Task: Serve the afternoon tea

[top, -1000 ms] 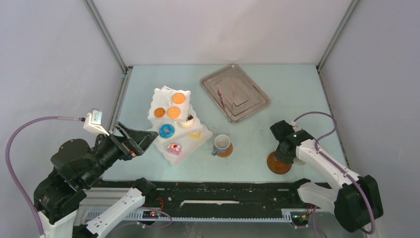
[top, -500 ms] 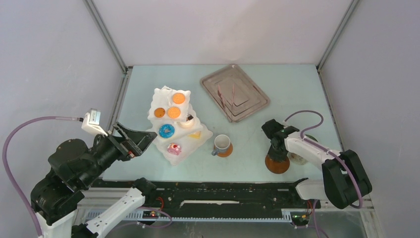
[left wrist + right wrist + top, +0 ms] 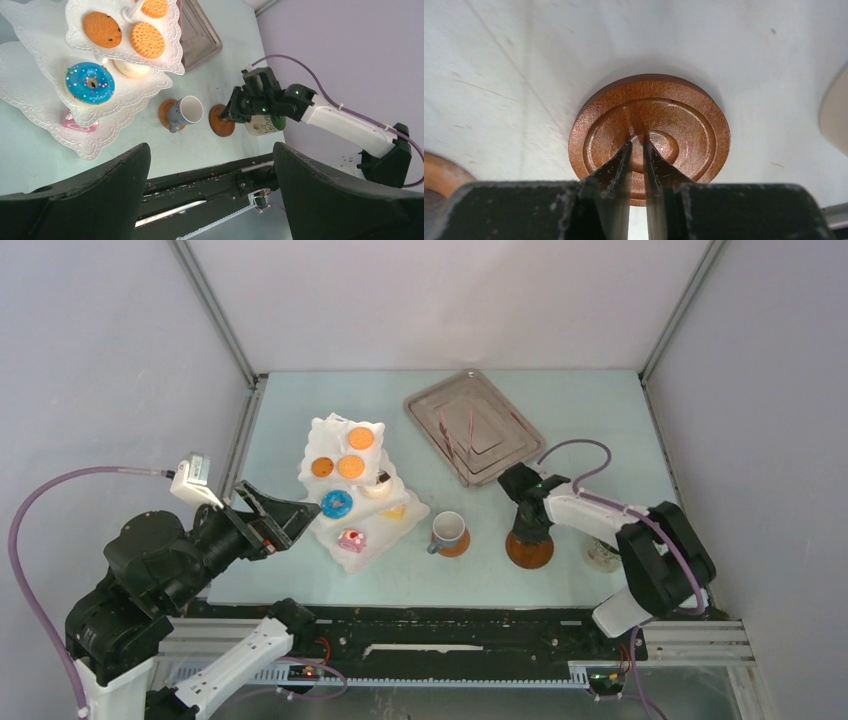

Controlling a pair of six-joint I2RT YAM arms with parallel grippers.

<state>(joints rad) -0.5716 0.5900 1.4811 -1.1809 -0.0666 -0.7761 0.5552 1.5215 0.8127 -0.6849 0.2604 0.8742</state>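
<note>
right gripper (image 3: 638, 145) is almost closed, with only a thin slit between its fingers, and it grasps nothing; its tips press down on the centre of a brown coaster (image 3: 684, 115) that lies flat on the table (image 3: 600, 430), between the small cup (image 3: 449, 533) and the green-lined mug (image 3: 262, 125). left gripper (image 3: 210, 146) is wide open and empty, and it hangs over the left near part of the table, beside the stand (image 3: 320, 430). the white three-tier stand is on the left half of the table and the silver tray (image 3: 430, 405) lies farther back, with the pink tongs (image 3: 458, 435) inside it. the green-lined mug stands near the right edge, just in front of the right arm, and the top view hides most of it. the small cup stands upright on a second coaster (image 3: 164, 112), just to the right of the stand. on the top tier there are three orange biscuits (image 3: 351, 466). on the tiers below sit a blue doughnut (image 3: 336, 504), a pink pastry (image 3: 351, 539), a yellow piece (image 3: 393, 511) and a pale round piece (image 3: 378, 483); which tier each one is on i cannot tell.
</note>
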